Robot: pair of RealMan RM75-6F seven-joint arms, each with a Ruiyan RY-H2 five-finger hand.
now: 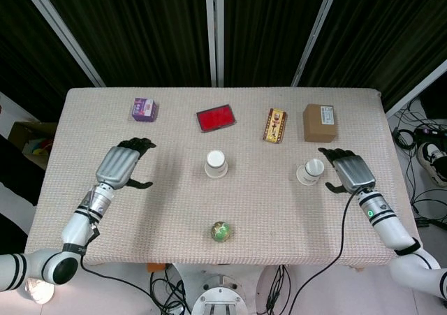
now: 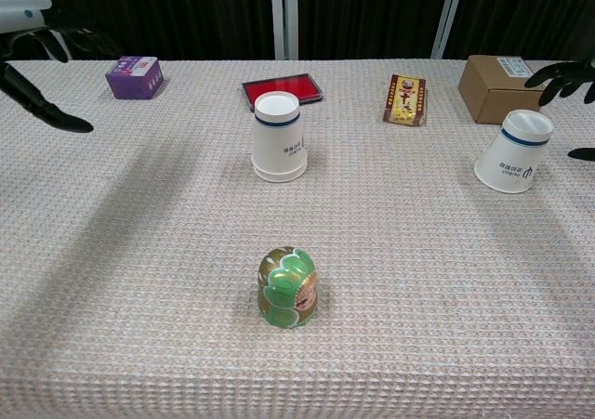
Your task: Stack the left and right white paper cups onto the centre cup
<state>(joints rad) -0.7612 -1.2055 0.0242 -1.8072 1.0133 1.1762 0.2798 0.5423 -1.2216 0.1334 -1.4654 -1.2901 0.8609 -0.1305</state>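
Two white paper cups with blue bands stand nested upside down as a centre stack [image 1: 216, 164] [image 2: 279, 137] in the middle of the table. The right white cup [image 1: 311, 171] [image 2: 514, 151] sits flat, bottom up, at the right. My right hand [image 1: 349, 170] [image 2: 567, 73] hovers just to the right of that cup with its fingers spread, not touching it. My left hand [image 1: 122, 165] [image 2: 37, 52] is over the left part of the table, far from the stack, fingers apart and holding nothing.
A green patterned ornament [image 1: 221, 231] [image 2: 287, 287] stands in front of the stack. Along the back are a purple box [image 1: 143, 108], a red flat box [image 1: 215, 117], a snack packet [image 1: 275, 125] and a brown carton [image 1: 320, 122]. The beige woven tablecloth [image 1: 265, 203] covers the table.
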